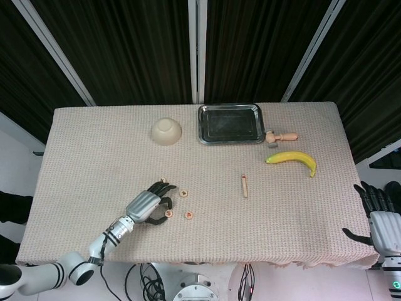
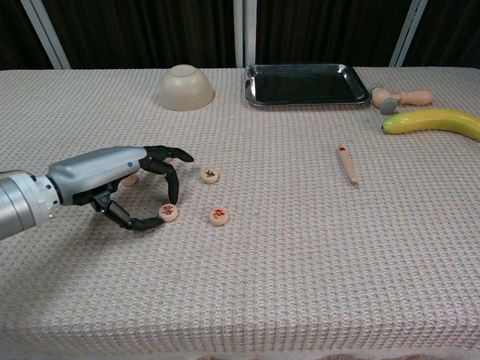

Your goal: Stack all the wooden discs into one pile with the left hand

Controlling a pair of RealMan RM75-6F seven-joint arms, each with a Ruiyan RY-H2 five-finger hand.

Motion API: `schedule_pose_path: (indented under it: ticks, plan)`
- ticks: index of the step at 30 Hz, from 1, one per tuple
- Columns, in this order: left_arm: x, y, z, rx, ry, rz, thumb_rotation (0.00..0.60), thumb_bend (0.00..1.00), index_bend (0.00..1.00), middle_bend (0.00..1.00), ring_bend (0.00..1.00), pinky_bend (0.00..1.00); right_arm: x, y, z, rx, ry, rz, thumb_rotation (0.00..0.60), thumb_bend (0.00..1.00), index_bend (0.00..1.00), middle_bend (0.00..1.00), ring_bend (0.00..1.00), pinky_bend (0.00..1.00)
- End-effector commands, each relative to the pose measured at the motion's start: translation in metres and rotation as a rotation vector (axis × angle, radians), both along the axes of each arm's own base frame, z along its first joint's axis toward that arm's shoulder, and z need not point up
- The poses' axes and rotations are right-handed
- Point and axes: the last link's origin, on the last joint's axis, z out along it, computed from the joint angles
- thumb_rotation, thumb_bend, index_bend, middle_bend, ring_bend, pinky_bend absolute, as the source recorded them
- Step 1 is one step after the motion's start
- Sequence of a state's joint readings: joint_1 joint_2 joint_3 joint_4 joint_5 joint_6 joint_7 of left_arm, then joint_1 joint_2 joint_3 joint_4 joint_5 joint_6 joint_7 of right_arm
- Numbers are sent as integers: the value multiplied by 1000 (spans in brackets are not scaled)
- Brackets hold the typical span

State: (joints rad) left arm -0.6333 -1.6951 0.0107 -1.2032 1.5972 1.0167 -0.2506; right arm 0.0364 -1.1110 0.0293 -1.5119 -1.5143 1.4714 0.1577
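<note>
Several small wooden discs with red marks lie on the woven cloth at the front left. My left hand (image 2: 105,174) (image 1: 146,205) arches over the nearest disc (image 2: 168,212) (image 1: 168,214), thumb tip at its left edge and fingertips just above it, while the disc lies flat on the cloth. To its right sits another disc (image 2: 218,216) (image 1: 188,216), and a third disc (image 2: 211,175) (image 1: 184,193) lies further back. One more disc (image 2: 130,180) peeks out behind the hand. My right hand (image 1: 376,216) hangs off the table's right edge with its fingers spread and nothing in it.
An upturned cream bowl (image 2: 185,87) and a dark metal tray (image 2: 306,103) stand at the back. A banana (image 2: 431,121) and a wooden toy hammer lie at the back right. A small wooden stick (image 2: 348,165) lies right of centre.
</note>
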Motion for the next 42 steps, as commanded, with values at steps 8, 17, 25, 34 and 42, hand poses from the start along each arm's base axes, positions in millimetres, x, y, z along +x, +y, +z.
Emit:
schedule_pose_path:
  ticks: [8,17,25,34,42]
  plan:
    - [0,-1,-2,-8,-1,-8,600,306,497,71,0,0,0,1,-1,2,0,-2,600,0,0,0,0,0]
    - [-3,8,13,51,-29,14,600,349,528,77,0,0,-2,2,0,-3,-1,-8,600,0,0,0,0,0]
    - [-32,23,50,149,17,101,600,369,530,79,0,0,-2,2,-1,-2,-3,-3,600,0,0,0,0,0]
    - [-42,23,48,126,20,145,600,369,530,79,0,0,-2,2,-1,-3,-2,-5,600,0,0,0,0,0]
    - [-36,32,37,97,-3,168,600,369,526,79,0,0,-1,2,-2,2,-2,-4,600,0,0,0,0,0]
